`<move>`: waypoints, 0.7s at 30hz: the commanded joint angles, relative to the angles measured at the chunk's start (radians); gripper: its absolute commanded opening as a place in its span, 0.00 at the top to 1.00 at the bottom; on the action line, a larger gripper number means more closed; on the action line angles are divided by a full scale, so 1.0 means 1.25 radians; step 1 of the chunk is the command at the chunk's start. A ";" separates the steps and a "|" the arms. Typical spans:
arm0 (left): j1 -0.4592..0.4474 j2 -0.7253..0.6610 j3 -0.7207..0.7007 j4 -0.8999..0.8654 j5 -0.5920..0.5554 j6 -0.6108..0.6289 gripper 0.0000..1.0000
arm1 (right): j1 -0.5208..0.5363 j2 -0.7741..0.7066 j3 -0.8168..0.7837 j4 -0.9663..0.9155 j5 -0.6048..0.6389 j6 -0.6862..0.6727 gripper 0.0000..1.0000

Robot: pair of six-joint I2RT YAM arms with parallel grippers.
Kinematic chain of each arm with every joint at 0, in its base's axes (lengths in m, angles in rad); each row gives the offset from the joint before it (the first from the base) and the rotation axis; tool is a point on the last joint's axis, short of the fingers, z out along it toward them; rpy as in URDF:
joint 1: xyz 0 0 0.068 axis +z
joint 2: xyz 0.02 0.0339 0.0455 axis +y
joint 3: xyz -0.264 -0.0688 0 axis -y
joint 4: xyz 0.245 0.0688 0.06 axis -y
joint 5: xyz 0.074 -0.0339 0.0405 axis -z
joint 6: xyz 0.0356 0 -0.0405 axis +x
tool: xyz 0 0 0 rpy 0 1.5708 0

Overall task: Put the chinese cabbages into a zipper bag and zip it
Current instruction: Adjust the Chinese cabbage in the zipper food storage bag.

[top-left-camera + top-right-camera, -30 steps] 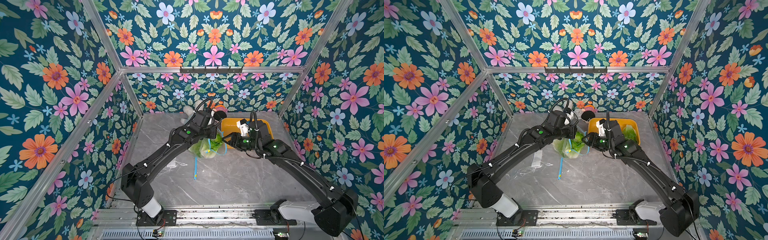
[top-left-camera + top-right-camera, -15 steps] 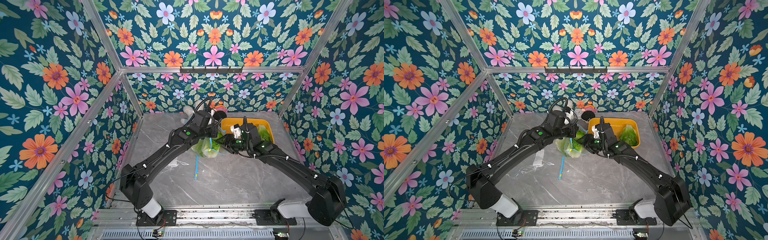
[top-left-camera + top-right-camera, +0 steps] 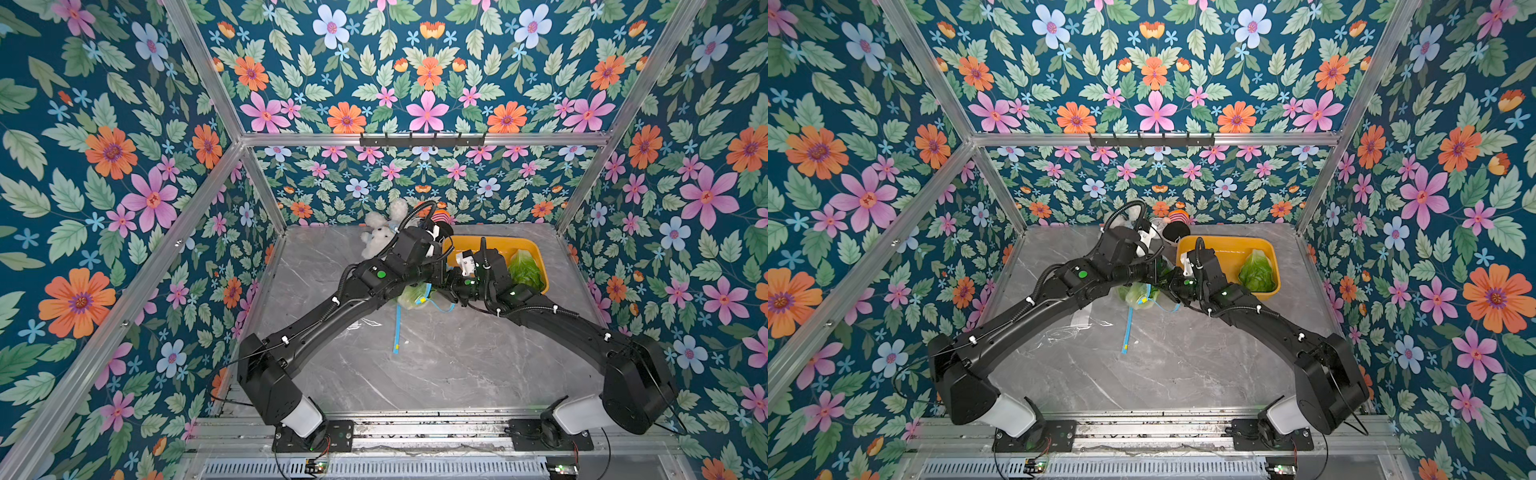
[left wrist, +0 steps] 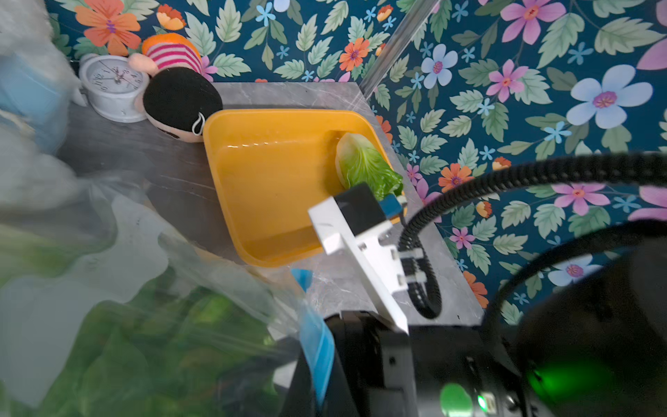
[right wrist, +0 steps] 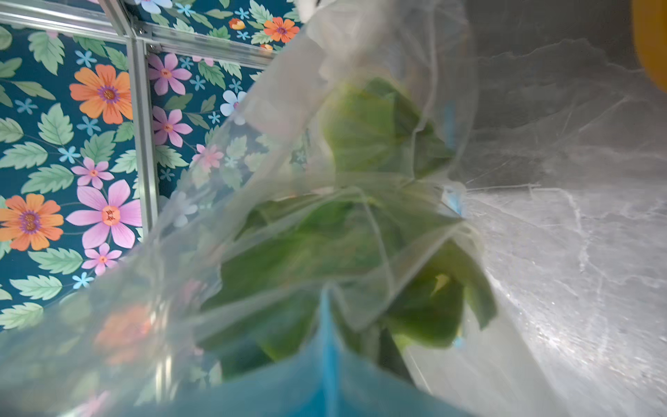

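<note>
Possibly the bag (image 5: 361,180) hanging under the closed left claw (image 3: 1154,272) spills if its rim slips; I cannot tell the grip of the right claw (image 3: 451,289).

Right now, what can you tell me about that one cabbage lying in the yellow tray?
The cabbage is a small oblong head with a pale, ribbed base and crinkly bright green leaves. It lies on its side, alone in the yellow tray, tucked against a side wall near one corner, with its leafy end toward the robot's side. Only the tray touches it.
</note>
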 commanded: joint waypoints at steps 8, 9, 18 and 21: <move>-0.001 -0.001 -0.125 0.166 0.047 -0.093 1.00 | -0.003 0.072 -0.076 0.225 0.072 0.108 0.75; -0.001 0.005 -0.125 0.167 0.039 -0.100 1.00 | -0.003 0.082 -0.084 0.246 0.063 0.116 0.74; 0.005 0.027 -0.169 0.226 0.049 -0.144 0.99 | -0.001 0.128 -0.141 0.406 -0.004 0.184 0.71; 0.009 0.020 -0.169 0.215 0.051 -0.128 0.80 | 0.000 0.118 -0.153 0.393 0.011 0.183 0.69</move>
